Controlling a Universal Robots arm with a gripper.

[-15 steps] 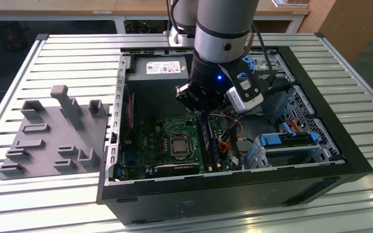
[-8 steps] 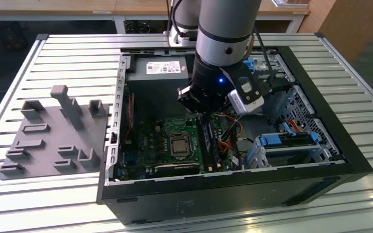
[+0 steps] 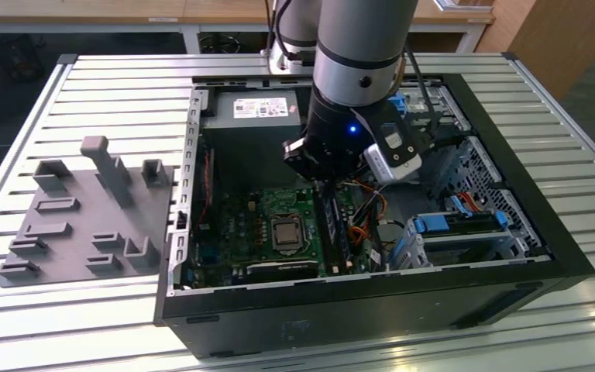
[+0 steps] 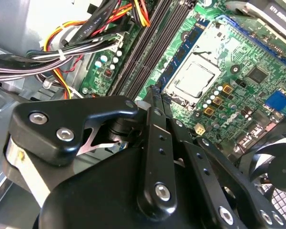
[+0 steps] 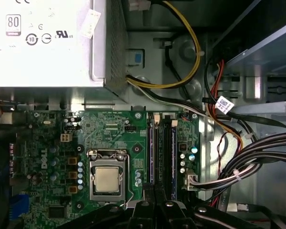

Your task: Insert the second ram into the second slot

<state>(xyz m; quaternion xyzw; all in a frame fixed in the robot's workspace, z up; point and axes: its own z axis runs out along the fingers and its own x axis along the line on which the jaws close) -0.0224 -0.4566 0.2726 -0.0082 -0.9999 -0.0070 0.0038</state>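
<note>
Second ram stands on edge beside the processor socket, its long axis running straight out from the gripper, whose jaws are drawn together at its near end.

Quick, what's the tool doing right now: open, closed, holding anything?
Tool: closed, but cannot be told whether holding anything; it is low over the RAM slots.

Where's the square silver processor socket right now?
In the exterior view, the square silver processor socket sits on the green motherboard inside the open black computer case, just to the exterior view's left of the long black memory slots.
</note>
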